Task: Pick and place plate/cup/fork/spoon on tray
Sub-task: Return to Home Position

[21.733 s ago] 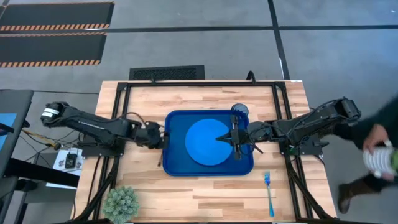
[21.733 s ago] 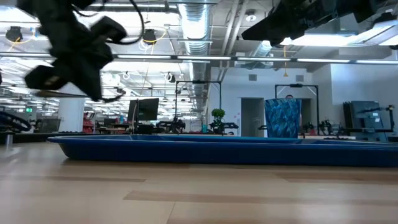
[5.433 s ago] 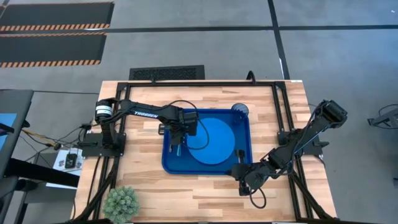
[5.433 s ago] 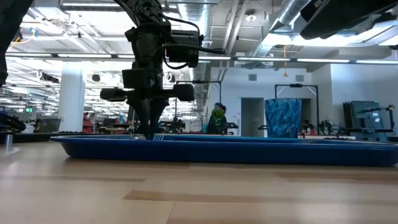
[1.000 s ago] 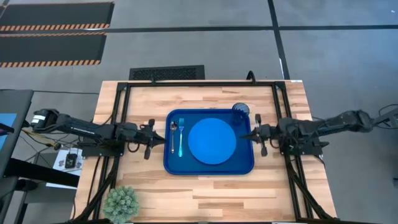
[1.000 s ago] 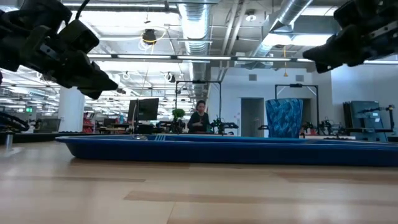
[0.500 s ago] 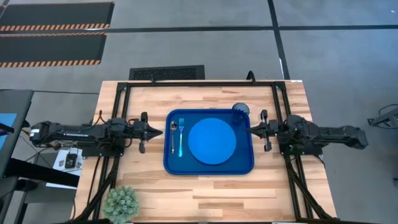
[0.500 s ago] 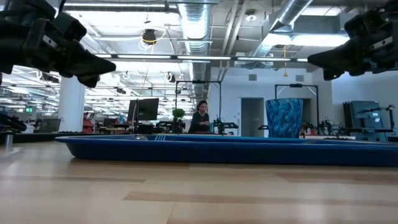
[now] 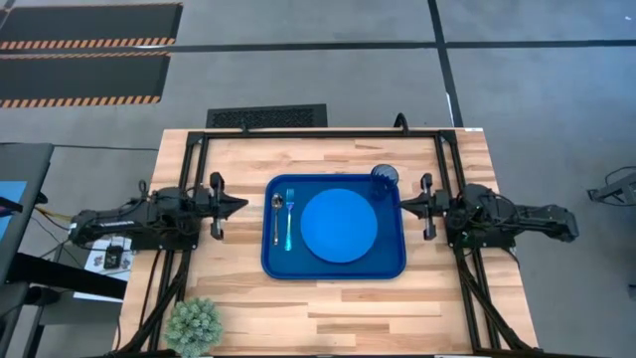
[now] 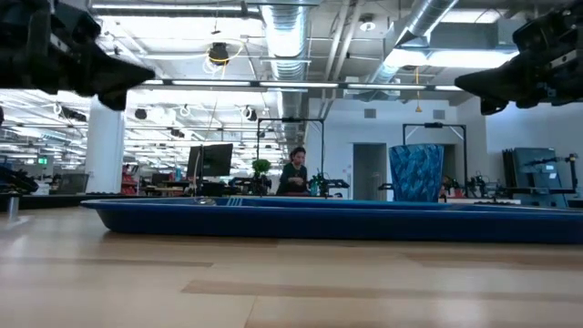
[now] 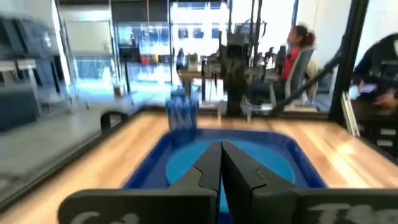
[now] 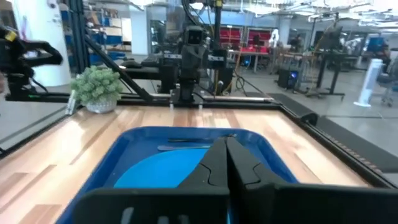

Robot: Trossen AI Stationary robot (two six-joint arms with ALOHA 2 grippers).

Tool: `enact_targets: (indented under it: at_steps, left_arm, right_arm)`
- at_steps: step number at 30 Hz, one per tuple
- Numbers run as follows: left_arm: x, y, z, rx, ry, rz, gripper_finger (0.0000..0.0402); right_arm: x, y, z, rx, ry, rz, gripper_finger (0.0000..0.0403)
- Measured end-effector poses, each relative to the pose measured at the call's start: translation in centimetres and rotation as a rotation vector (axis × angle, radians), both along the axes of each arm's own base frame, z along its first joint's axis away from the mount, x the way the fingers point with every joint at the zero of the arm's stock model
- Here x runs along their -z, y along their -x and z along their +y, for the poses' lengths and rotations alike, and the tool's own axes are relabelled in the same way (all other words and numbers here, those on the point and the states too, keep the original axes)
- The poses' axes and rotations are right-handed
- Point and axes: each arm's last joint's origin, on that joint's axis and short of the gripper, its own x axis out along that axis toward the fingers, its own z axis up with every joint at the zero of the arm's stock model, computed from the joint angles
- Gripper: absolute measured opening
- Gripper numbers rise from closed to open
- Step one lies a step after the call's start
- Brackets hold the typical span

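While low view hides it, plate [image 9: 339, 225] shows overhead.

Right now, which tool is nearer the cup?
The right tool, just off the tray's rim beside the cup. The left tool sits across the tray, by the spoon.

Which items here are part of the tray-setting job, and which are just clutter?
Job items: tray, plate, cup, fork, spoon, the last four all on the tray.

Not part of it: potted plant at the table's near left corner.
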Motion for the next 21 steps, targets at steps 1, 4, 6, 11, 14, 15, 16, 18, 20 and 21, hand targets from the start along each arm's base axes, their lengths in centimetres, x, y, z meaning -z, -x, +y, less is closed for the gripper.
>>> enact_targets:
  at_steps: [1, 4, 6, 11, 14, 15, 16, 18, 20, 21]
  left_arm:
    - [-0.17, 0.0, 0.0, -0.001, -0.012, -0.016, 0.0]
    - [0.12, -0.11, 0.02, -0.004, -0.015, 0.014, 0.0]
    - [0.27, -0.18, 0.02, -0.001, -0.014, 0.031, 0.0]
    - [0.28, -0.18, 0.02, 0.0, 0.014, 0.026, 0.0]
    - [0.27, -0.18, 0.02, 0.001, 0.044, 0.022, 0.0]
    - [0.27, -0.18, 0.02, 0.001, 0.046, 0.022, 0.0]
    - [0.3, -0.19, 0.02, 0.001, 0.046, 0.024, 0.0]
    - [0.31, -0.2, 0.02, 0.001, 0.042, 0.025, 0.0]
    - [0.31, -0.19, 0.01, 0.001, 0.03, 0.026, 0.0]
    - [0.31, -0.19, 0.01, 0.001, 0.03, 0.026, 0.0]
  right_arm:
    - [0.03, 0.0, -0.02, 0.007, -0.001, 0.003, 0.0002]
    - [0.08, 0.0, -0.09, 0.023, -0.002, 0.008, 0.0002]
    - [0.15, 0.0, -0.19, 0.053, -0.002, 0.015, 0.0005]
    - [0.24, 0.0, -0.44, 0.09, -0.026, 0.021, 0.0023]
    - [0.29, -0.03, -0.47, 0.091, -0.06, 0.024, 0.0033]
    - [0.31, -0.04, -0.47, 0.091, -0.058, 0.026, 0.0036]
    - [0.34, -0.07, -0.48, 0.091, -0.048, 0.031, 0.0037]
    - [0.43, -0.13, -0.48, 0.092, -0.025, 0.044, 0.0039]
    - [0.47, -0.16, -0.49, 0.092, -0.023, 0.049, 0.0038]
    - [0.51, -0.19, -0.49, 0.092, -0.023, 0.054, 0.0037]
